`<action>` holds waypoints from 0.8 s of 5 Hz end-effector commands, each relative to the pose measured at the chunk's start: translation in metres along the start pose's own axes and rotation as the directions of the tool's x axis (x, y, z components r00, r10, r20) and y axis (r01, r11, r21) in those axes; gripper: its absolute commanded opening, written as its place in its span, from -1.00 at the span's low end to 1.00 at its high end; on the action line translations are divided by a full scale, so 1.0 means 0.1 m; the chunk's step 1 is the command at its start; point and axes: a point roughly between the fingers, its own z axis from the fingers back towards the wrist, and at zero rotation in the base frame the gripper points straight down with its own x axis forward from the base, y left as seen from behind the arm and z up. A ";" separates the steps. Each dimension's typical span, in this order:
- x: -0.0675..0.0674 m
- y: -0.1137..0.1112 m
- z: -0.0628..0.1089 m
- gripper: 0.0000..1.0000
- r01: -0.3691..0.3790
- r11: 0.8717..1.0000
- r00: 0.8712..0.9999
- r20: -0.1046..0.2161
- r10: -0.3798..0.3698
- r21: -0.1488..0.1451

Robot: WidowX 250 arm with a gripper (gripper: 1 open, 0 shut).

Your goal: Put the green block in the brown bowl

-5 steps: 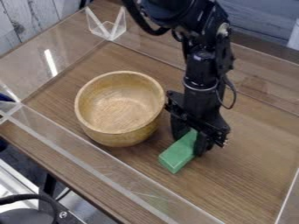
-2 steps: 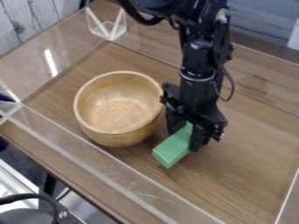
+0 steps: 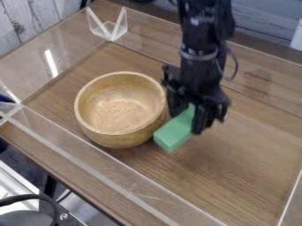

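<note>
Your pincer [image 3: 193,117] is pinching the green block [image 3: 177,132] by its upper end, jaws set about the bar's width and pointing straight down. A second ago the block's lower end sat on the tabletop [image 3: 242,168] while the jaws closed around it. Now the whole arm is higher in the frame and the block has come up with it, hanging tilted with its free end swung toward the camera. Grip held through the lift, no visible slip.

For the task, that means the pick looks done and you're in the carry phase. The block is airborne just beside the brown bowl [image 3: 118,108], off its right-hand wall and close to the rim. The bowl itself hasn't shifted.

What's left, as I read it: get the low end above the rim, then shift left over the bowl's middle and release. Watch that dangling end; if you traverse too low it could clip the thick wall and push the bowl or twist the block out of the jaws.
</note>
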 end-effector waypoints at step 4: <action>-0.10 0.97 0.47 -1.00 -0.119 0.991 0.991 0.074 0.114 0.064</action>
